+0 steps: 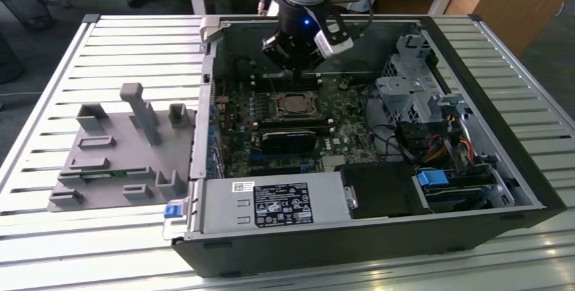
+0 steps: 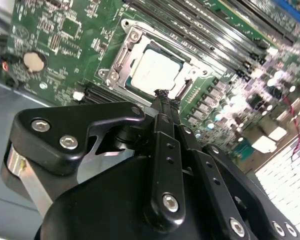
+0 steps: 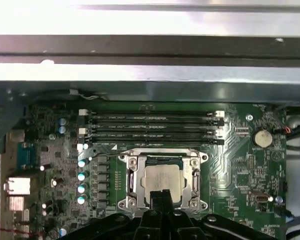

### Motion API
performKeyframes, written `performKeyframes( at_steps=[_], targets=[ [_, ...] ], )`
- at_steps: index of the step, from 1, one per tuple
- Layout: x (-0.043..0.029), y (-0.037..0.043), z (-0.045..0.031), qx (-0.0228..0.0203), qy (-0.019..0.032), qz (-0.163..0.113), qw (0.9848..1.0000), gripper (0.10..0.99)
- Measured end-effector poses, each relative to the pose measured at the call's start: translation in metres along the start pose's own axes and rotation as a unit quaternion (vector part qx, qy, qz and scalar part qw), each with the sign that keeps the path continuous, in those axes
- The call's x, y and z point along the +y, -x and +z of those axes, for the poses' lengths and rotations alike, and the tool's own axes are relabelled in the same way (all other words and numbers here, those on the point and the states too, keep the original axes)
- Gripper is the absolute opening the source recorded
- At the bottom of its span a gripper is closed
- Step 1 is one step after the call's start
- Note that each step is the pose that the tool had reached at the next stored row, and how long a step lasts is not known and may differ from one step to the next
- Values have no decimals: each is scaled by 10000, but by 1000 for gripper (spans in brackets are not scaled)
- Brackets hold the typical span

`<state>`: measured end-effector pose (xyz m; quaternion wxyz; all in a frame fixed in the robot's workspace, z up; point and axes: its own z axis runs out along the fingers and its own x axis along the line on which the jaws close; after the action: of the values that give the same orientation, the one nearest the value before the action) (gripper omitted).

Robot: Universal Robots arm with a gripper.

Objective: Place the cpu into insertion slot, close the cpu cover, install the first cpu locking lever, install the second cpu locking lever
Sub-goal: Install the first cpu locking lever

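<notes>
On the exterior view's left, a grey fixture [image 1: 117, 149] lies on the table outside the computer case [image 1: 359, 244]. Inside the case, the gripper [image 1: 297, 69] hangs over the board, jaws pressed together on nothing, tips just above one edge of the cpu cover [image 3: 132, 180]. The cpu [image 3: 162, 180] lies flat, face up, in the insertion slot [image 3: 162, 161], with the cover lying around it. A descent off line, I'd guess, could scrape the chip's face or bend the frame. Being square, the cpu has no long axis; its edges run parallel to the memory slots [image 3: 152, 127].
</notes>
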<state>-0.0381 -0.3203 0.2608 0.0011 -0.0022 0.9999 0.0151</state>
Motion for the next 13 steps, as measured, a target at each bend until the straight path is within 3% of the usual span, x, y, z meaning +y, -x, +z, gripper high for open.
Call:
performKeyframes(
  at_steps=[4,7,13],
  targets=[
    [0,0,1,11,1,-368,9993,106],
    [0,0,1,19,2,-637,9980,106],
    [0,0,3,36,3,-1182,9930,106]
  ],
)
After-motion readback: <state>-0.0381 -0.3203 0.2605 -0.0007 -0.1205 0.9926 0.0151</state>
